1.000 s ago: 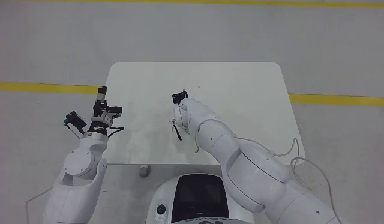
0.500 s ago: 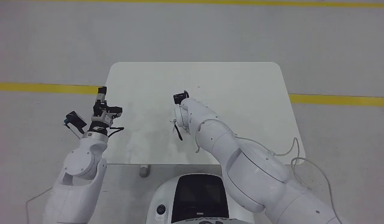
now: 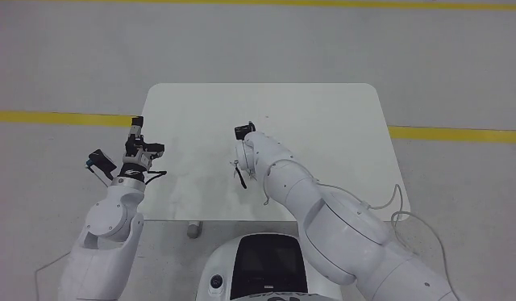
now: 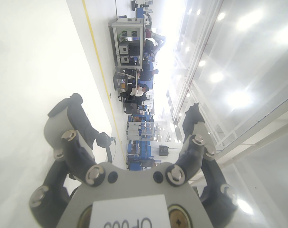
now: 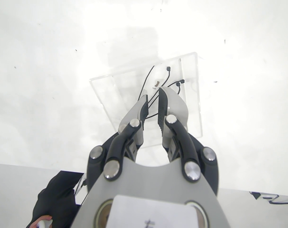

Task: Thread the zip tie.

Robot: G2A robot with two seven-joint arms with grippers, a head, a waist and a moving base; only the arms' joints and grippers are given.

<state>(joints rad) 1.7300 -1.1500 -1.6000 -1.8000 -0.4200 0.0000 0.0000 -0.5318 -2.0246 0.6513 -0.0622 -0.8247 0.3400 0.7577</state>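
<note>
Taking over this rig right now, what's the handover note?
Left gripper: jaws wide open, empty, at the table's left edge.
Right gripper: jaws narrowly open, low over the zip ties lying in the clear tray; no firm grip visible.
Done: nothing, no tie looks threaded.
To do: grasp one tie, feed its tail through its head.

Bright overhead light: ceiling lamps [image 4: 249, 18] flare white, the table [image 5: 51, 36] glares pale, and shadows lie faint.
</note>
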